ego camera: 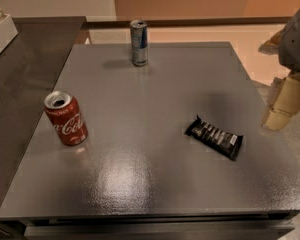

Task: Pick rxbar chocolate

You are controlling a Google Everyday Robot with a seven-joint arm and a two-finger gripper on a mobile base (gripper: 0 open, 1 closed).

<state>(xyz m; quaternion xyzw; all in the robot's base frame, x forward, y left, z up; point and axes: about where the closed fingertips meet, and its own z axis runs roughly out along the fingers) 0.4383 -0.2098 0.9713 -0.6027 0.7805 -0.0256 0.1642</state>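
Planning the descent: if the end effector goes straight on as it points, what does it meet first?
The end effector at right points downward; it would probably meet the flat grey table near its right edge, not the glossy black rxbar chocolate. Depth is unclear.

We count two metal cans on the flat grey surface: one round red can and one thin silver-blue can. We see one flat, shiny black rxbar chocolate and one cream gripper, far right.

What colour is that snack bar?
Black with white lettering, camera view. Claw hangs right of the bar.
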